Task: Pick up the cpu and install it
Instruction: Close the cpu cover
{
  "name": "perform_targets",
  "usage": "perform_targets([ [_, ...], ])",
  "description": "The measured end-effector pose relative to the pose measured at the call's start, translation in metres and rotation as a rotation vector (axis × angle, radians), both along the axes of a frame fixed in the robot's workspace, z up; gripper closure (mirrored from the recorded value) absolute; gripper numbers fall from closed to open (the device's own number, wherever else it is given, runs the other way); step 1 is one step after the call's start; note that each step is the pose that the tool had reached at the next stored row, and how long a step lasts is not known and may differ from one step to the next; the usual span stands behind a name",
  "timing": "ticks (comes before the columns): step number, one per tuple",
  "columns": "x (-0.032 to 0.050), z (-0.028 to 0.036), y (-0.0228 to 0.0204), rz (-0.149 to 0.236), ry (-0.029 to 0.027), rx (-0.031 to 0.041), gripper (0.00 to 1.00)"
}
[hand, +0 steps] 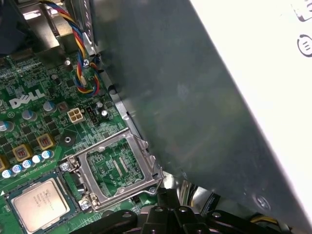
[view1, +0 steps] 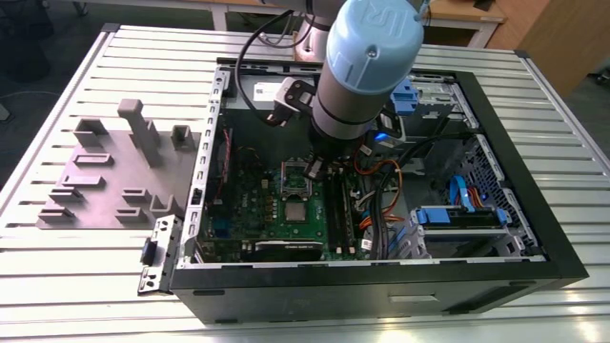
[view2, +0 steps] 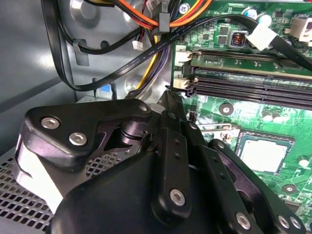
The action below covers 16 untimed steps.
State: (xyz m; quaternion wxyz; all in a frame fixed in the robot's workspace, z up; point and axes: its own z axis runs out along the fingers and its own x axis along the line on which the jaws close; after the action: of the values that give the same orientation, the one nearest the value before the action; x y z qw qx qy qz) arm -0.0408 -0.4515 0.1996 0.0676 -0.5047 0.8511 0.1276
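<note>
Cpu [hand: 40, 203] lies flat in the socket on the green motherboard [hand: 29, 122], just beside the flipped-open metal frame [hand: 117, 168] in the first wrist view (same chip in the second wrist view too [view2: 263, 155]). Gripper [view1: 313, 171] hangs down inside the computer case [view1: 496, 279], arm leaning a bit beside the socket; cpu sits just off to one side of the tip. Gripper's shut; can't tell whether it's holding anything
</note>
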Motion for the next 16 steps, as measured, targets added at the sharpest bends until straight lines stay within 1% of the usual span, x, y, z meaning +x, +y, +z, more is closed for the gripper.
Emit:
perform_targets([
  [2, -0.0001, 0.0, 0.0, 0.0, 0.0015, -0.0001, 0.89],
  [4, -0.0002, -0.0001, 0.0001, 0.0, 0.0046, 0.0001, 0.89],
  [7, -0.0002, 0.0001, 0.0003, 0.0, 0.0105, 0.0, 0.89],
  [10, -0.0002, 0.0009, 0.0004, 0.0, 0.0176, -0.0001, 0.89],
  [12, -0.0002, 0.0032, 0.0004, 0.0, 0.0199, -0.0001, 0.89],
  [14, -0.0002, 0.0041, 0.0004, 0.0, 0.0208, -0.0005, 0.89],
  [15, -0.0001, 0.0041, 0.0005, 0.0, 0.0208, -0.0029, 0.89],
  [16, -0.0001, 0.0042, 0.0004, 0.0, 0.021, -0.0081, 0.89],
])
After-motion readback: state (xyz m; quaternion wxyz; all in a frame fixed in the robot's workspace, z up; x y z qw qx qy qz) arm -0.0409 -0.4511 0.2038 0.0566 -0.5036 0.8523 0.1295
